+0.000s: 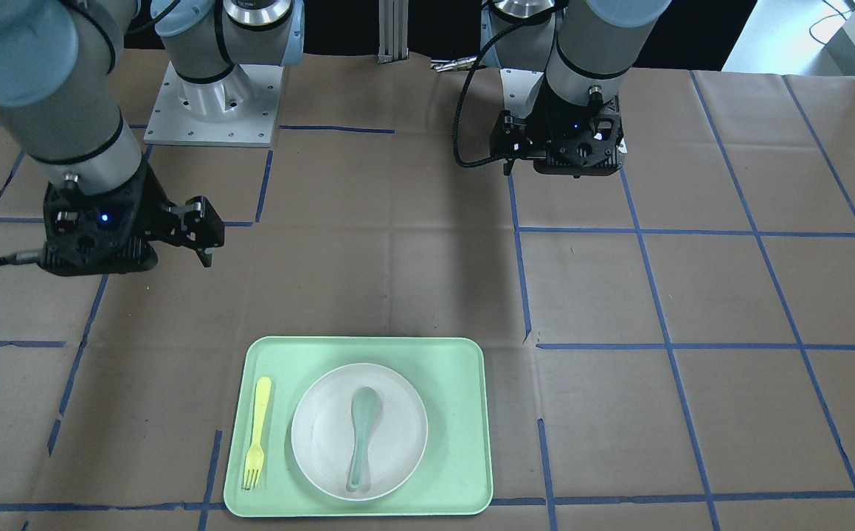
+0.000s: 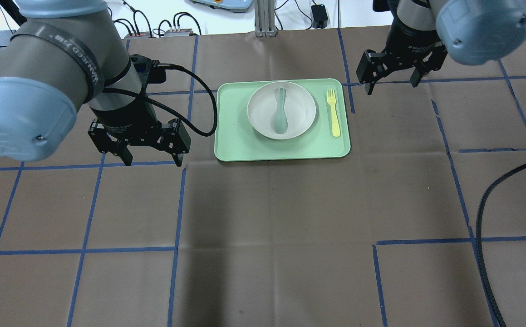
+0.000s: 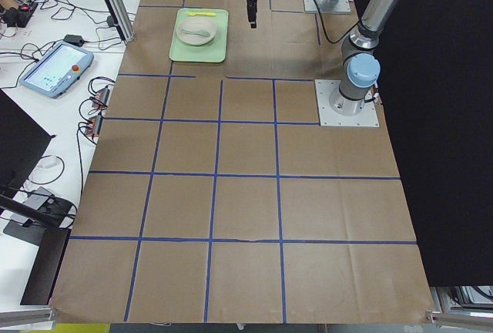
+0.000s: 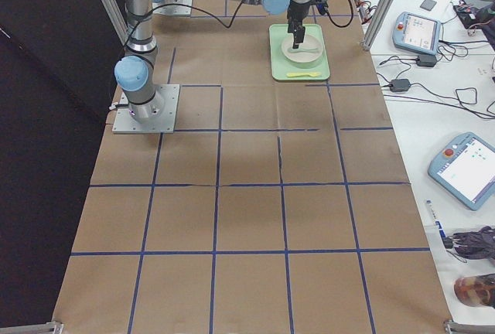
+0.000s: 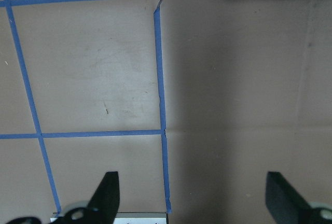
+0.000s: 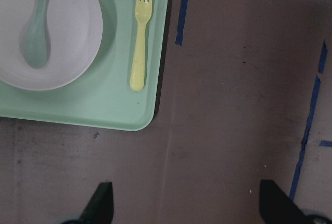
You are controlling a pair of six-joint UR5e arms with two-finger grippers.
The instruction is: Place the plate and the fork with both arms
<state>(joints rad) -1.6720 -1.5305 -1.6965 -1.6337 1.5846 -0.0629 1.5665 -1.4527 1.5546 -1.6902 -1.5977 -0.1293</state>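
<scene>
Centrally, the plate (image 2: 301, 109) sits on a mint-green tray (image 2: 240, 141) on the tabletop (image 2: 290, 227), between the two hands and touched by neither. A pale blue-green spoon (image 2: 280, 113) lies across the plate's middle and hides a strip of its floor. The fork (image 2: 333, 113) lies flat on the tray just beside the plate, on the side toward the right hand (image 2: 390, 84), tines pointing away from the robot.

The right hand hangs beyond the tray's edge, jaws spread wide and empty. Its wrist camera shows both fingers (image 6: 101, 203) cut off at the bottom edge, with the fork up and to their left and the plate only partly in frame.

The left hand (image 2: 153, 160) hangs off the tray's opposite side, equally wide open and holding nothing. Its wrist camera catches only a cropped corner of the tray at the top edge, above its fingers (image 5: 106, 195).

From the front, the left hand's fingers are hidden under its housing. In both side views the plate and fork are too small to make out in detail.
</scene>
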